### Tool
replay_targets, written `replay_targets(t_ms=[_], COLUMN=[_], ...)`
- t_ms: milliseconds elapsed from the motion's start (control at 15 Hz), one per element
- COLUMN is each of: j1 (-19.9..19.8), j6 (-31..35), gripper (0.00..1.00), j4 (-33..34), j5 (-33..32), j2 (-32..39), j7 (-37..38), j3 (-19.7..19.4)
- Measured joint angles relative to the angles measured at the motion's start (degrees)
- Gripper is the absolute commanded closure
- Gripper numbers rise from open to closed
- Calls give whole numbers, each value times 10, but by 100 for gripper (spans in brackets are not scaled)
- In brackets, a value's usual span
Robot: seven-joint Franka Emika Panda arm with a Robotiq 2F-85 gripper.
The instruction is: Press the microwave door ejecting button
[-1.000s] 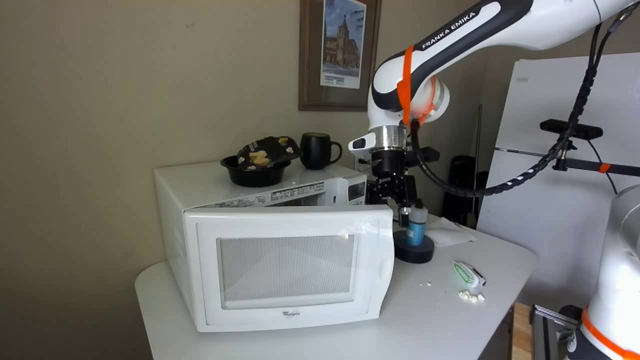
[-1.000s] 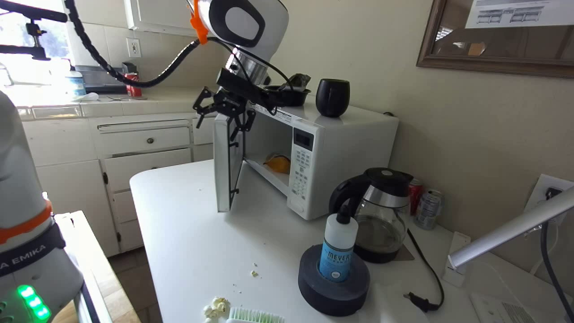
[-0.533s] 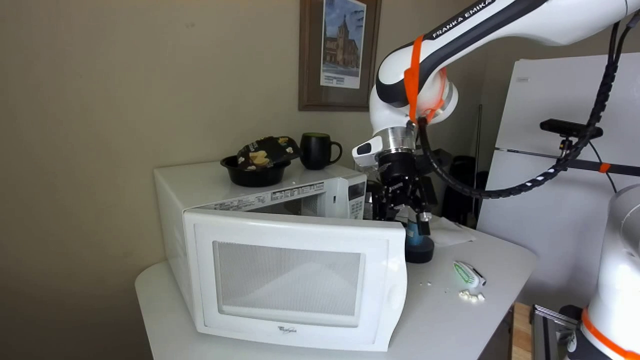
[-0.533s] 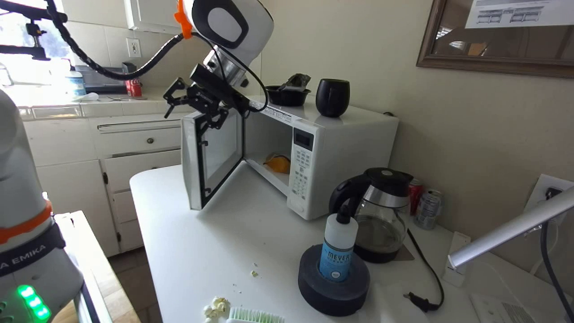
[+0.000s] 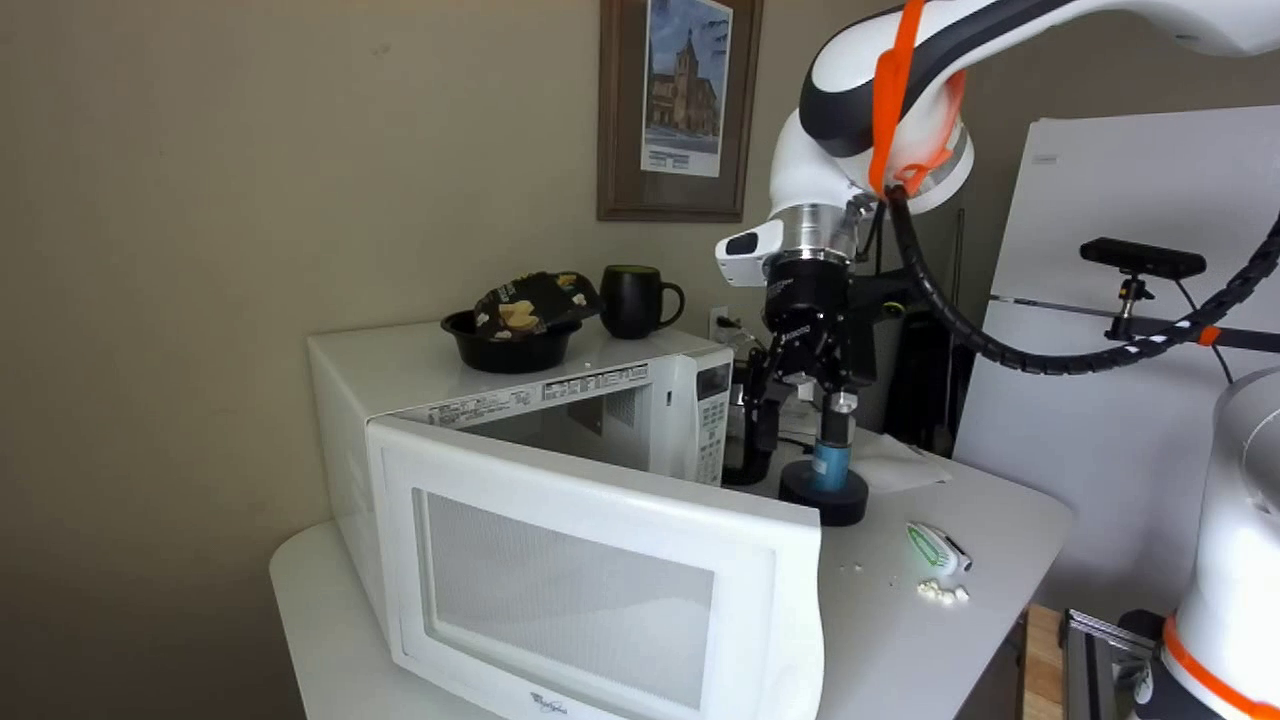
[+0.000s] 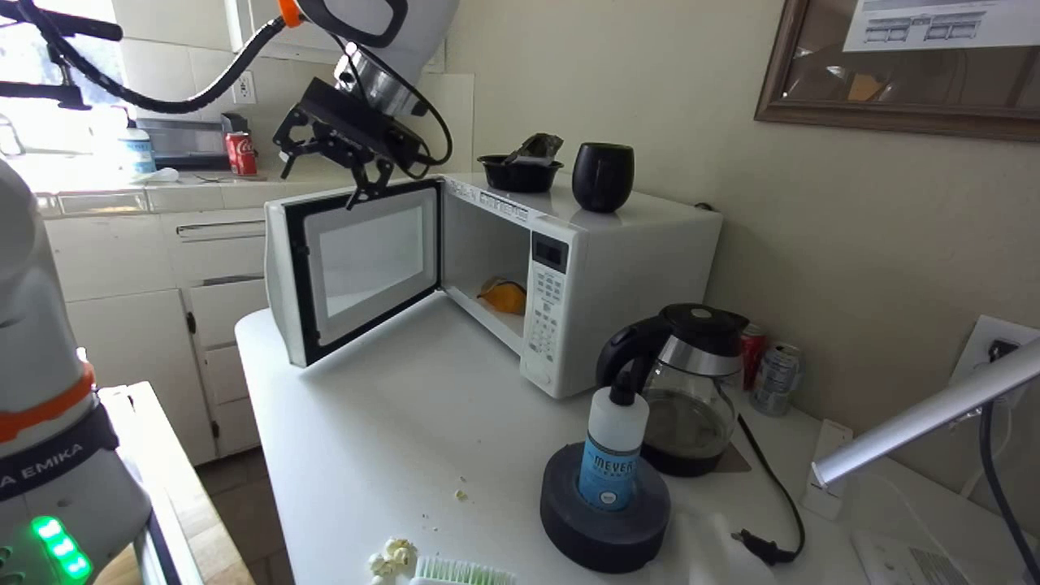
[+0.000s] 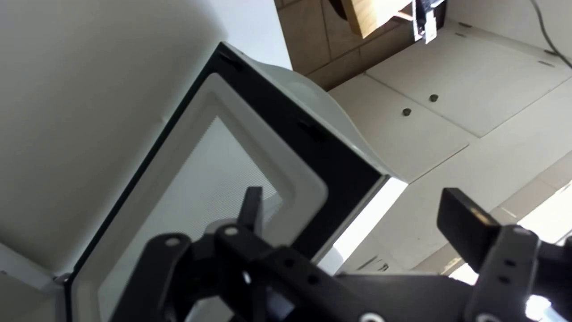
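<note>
White microwave door [image 5: 600, 578], apparently mesh-windowed

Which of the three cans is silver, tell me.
In an exterior view, the rightmost can, beyond the kettle; the can beside it and the far-counter can are red.

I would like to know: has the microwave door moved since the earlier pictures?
Yes. In an exterior view, the microwave door has swung wider open, farther away from the fixed control panel.

beige wall [image 5: 200, 180] | framed picture [image 5: 685, 95] | white refrigerator [image 5: 1120, 195] | bright window [image 6: 57, 126] | brown tiled floor [image 7: 306, 40]
</note>
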Motion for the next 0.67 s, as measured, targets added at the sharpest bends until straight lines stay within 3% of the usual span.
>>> replay_targets(t_ms=[400,667], j1=[-5,-16], j6=[147,298], gripper=[0,0], j4=[-37,-71], j5=[21,12], j2=[-58,-59], j7=[79,109], j3=[-5,-16])
